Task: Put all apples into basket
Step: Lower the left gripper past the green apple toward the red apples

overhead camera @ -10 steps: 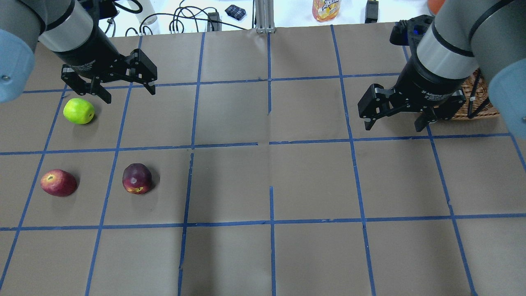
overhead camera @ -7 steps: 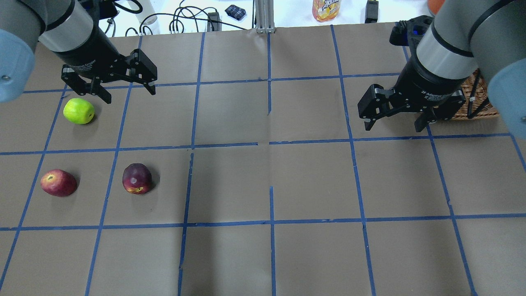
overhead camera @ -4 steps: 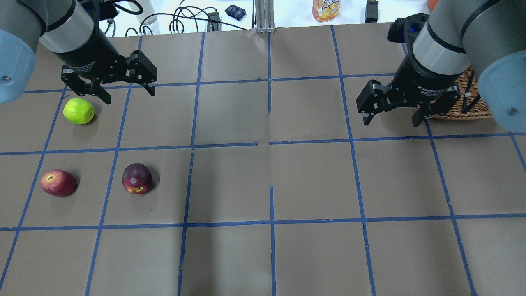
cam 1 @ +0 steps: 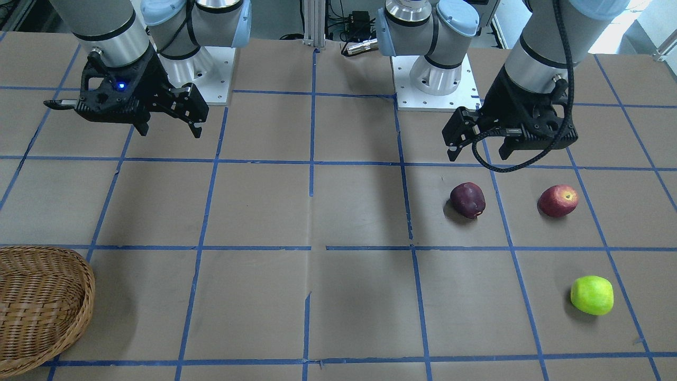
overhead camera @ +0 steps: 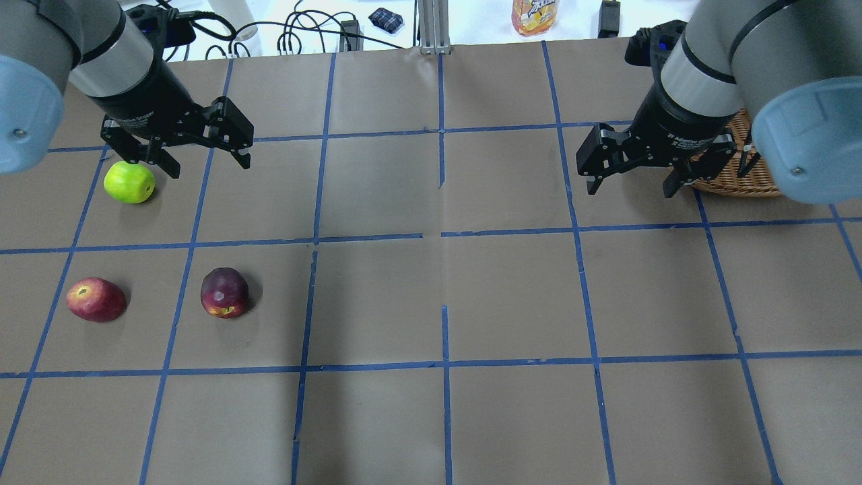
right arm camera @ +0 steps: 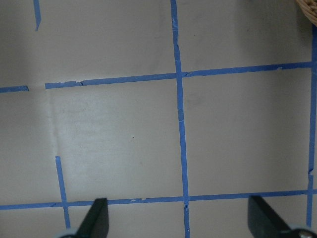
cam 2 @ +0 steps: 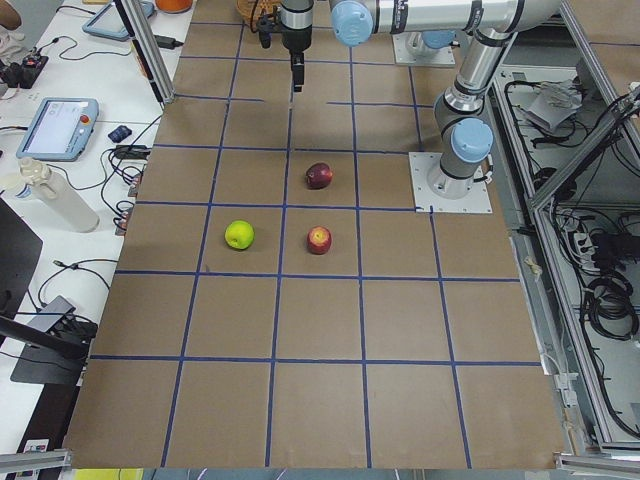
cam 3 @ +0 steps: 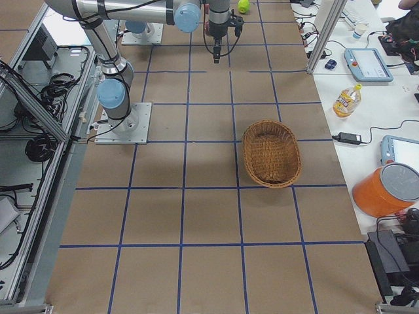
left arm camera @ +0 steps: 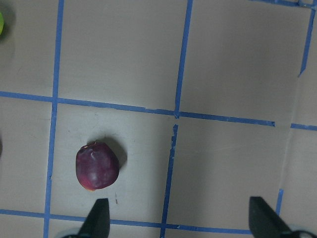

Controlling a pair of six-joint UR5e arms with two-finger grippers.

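Three apples lie on the table's left half: yellow-green [overhead camera: 129, 182] [cam 1: 592, 295], red [overhead camera: 96, 300] [cam 1: 557, 201] and dark maroon [overhead camera: 224, 292] [cam 1: 468, 200]. My left gripper [overhead camera: 207, 165] [cam 1: 476, 156] is open and empty, held above the table near the maroon apple. Its wrist view shows the maroon apple [left arm camera: 97, 166] just ahead of one fingertip [left arm camera: 97, 220]. My right gripper [overhead camera: 630, 190] [cam 1: 170, 132] is open and empty, raised beside the wicker basket [overhead camera: 734, 180] [cam 1: 42, 301] [cam 3: 271, 153]. My right arm hides part of the basket in the overhead view.
The brown table [overhead camera: 444, 303] is marked with a grid of blue tape. Cables, a juice bottle [overhead camera: 535, 15] and small devices lie beyond its far edge. A corner of the basket [right arm camera: 308, 7] shows in the right wrist view.
My right gripper has moved left and toward the far side, uncovering more of the basket. My left gripper has shifted slightly. Both stay open. The apples have not moved.
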